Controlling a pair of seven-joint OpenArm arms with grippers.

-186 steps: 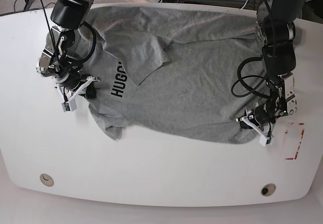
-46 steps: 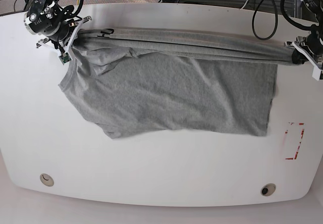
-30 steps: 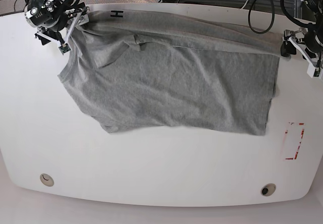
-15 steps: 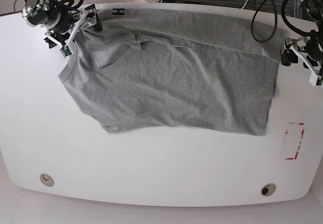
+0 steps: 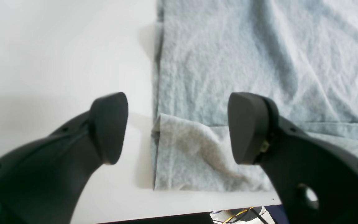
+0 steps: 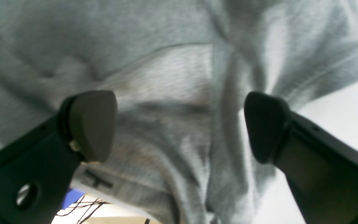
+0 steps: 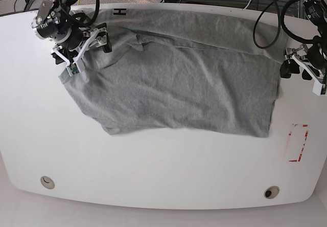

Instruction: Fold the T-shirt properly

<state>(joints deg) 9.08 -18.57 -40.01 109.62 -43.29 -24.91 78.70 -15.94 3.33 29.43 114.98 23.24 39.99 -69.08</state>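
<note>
Lying folded: T-shirt [image 7: 179, 78], tools empty.

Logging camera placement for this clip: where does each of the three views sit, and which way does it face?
Base: high above the white table, looking down; shows the T-shirt spread out, both arms, right gripper and left gripper.
Left wrist: on the left arm, looking down between open fingers at the shirt's hem corner and bare table.
Right wrist: on the right arm, looking past open fingers at bunched fabric and a sleeve.
Shared: every view shows the T-shirt.
</note>
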